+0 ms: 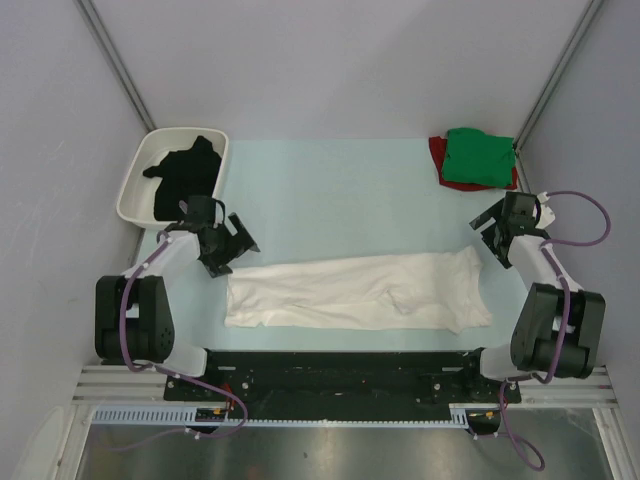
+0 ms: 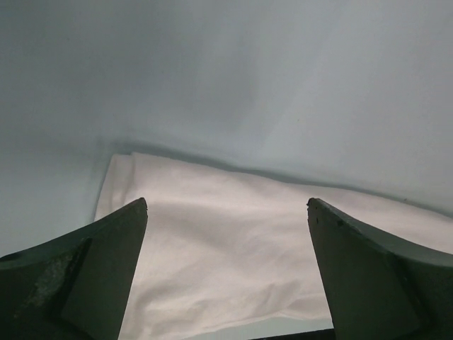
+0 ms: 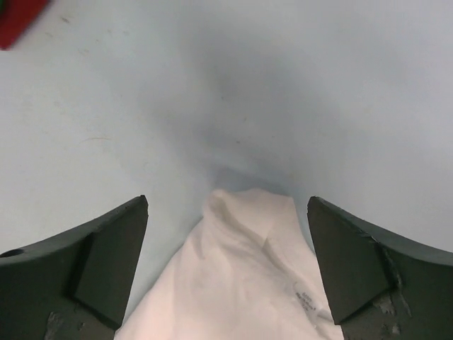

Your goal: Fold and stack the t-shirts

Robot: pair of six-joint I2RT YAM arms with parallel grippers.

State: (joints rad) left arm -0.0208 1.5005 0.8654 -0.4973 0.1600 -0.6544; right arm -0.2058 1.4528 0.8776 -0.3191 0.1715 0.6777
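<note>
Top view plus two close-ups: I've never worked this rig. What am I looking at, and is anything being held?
The top view looks down on two robot arms at the near edge of the table. The other two come from wrist cameras, looking out between each arm's fingers. A white t-shirt lies spread between the arms. A green t-shirt sits on a red t-shirt, far right; a black t-shirt lies in the white tray, far left. The left pincer and right pincer are open, holding nothing.
</note>
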